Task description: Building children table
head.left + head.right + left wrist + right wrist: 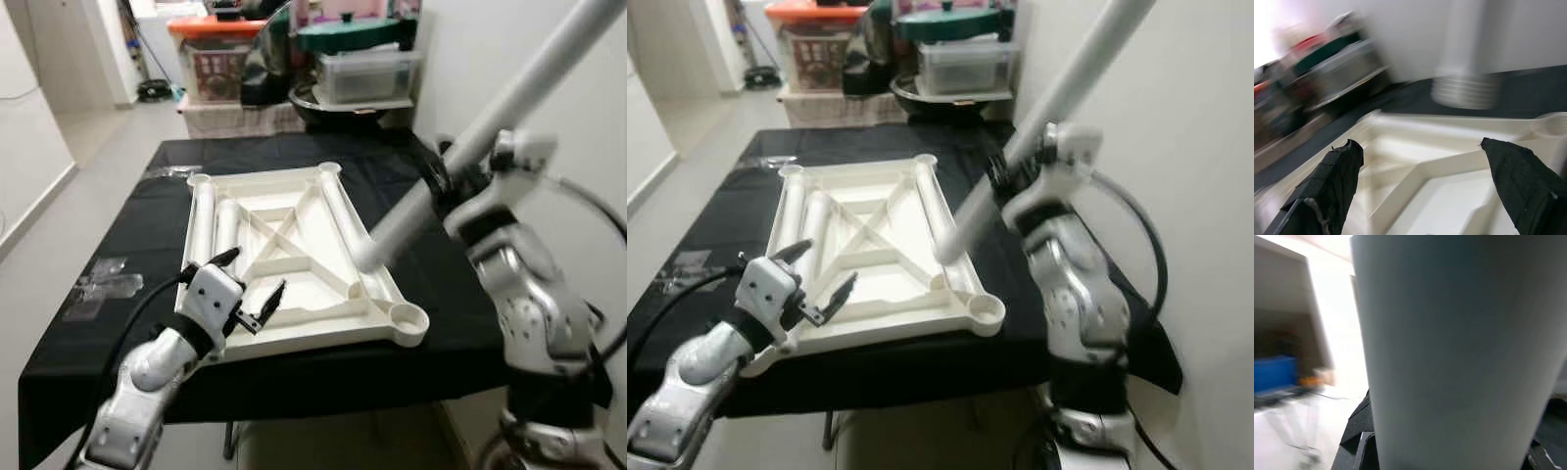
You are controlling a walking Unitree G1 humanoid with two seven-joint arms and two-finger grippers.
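Left hand [253, 290] hovers with its two black fingers [1335, 182] spread wide above the near left part of the white table top [294, 257], touching nothing. That table top lies upside down on the counter [147, 245], which is covered with a black cloth; its ribbed underside faces up, with crossed braces in the middle and a round leg socket [409, 317] at the near right corner. Two white table legs [214, 227] lie side by side inside the frame along its left edge, and a third leg [340, 201] lies along the right edge.

Right hand [1011, 176] is raised over the right side of the table top and is clamped around a long white table leg [509, 103], which tilts steeply: its upper end runs up past the top of the right eye view, and its lower end [952, 245] points down at the right rim of the table top, just behind the near right socket. Whether that end touches the frame I cannot tell. The left wrist view is blurred, but shows the leg's ribbed, threaded end [1465, 91] hanging above the far side of the tray-like underside. In the right wrist view the leg's pale shaft [1459, 352] stands close before the lens.

Some clear plastic wrapping [103, 284] lies on the cloth at the counter's left. Behind the counter are storage boxes, one with an orange lid [211, 26], and a clear box [364, 73] under a green lid
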